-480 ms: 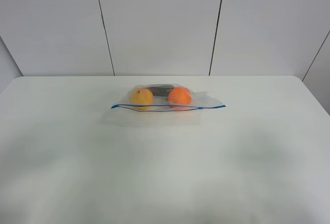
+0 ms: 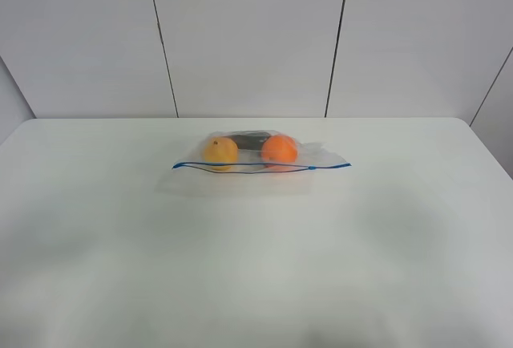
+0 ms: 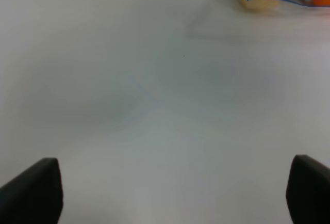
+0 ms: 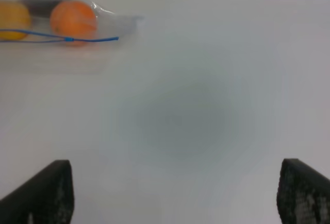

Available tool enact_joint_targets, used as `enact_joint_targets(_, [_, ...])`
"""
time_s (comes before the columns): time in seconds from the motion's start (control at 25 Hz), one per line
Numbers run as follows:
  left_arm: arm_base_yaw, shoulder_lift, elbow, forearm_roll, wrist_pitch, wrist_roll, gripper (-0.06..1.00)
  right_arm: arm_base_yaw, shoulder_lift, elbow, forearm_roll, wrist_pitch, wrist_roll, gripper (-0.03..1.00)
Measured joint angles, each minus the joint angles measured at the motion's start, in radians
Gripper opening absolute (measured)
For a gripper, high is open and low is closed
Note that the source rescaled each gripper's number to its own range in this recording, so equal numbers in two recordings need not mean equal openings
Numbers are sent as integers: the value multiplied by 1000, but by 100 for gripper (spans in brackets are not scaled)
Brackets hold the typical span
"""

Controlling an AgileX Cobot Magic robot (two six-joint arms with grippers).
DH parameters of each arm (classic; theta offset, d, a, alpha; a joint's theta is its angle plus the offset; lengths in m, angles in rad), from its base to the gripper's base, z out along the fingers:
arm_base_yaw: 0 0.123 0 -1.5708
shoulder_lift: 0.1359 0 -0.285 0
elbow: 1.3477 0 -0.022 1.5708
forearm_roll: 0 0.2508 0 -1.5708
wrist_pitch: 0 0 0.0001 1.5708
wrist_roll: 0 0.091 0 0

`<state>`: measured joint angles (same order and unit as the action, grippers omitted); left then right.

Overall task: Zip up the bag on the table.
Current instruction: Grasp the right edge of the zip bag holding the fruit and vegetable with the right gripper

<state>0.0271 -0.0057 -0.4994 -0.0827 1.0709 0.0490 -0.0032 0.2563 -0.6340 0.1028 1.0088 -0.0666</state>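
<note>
Currently left gripper (image 3: pixel 175 190) and right gripper (image 4: pixel 175 193) both spread wide, empty. Bag (image 2: pixel 260 155) on table (image 2: pixel 256 268), well ahead of fingers (image 3: pixel 36 193). Risk: floppy plastic slides or bunches under pinch, blue zip strip (image 2: pixel 260 166) misaligns, fruit (image 2: pixel 279 149) blocks seal.

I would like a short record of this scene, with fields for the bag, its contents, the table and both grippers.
bag: clear plastic, lying on the table
zip strip: blue, along the edge facing the camera
contents: one yellow-orange fruit, one orange fruit, a dark item between them
left gripper: open, empty, apart from the bag
right gripper: open, empty, apart from the bag
</note>
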Motion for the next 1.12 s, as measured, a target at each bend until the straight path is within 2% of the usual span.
enact_joint_targets(0.28, [0,0,0,0,0,0,100,0,547,-265,107,-17,1,94])
enact_joint_targets(0.52, [0,0,0,0,0,0,100,0,1009,-430,228,-20,-26,94])
enact_joint_targets(0.68, [0,0,0,0,0,0,100,-6,1265,-543,299,14,-70,94])
enact_joint_targets(0.84, [0,0,0,0,0,0,100,-69,1444,-631,493,84,-187,94])
enact_joint_targets(0.96, [0,0,0,0,0,0,100,-154,1539,-647,660,140,-275,94])
enact_joint_targets(1.12, [0,0,0,0,0,0,100,-213,1646,-647,773,192,-343,94])
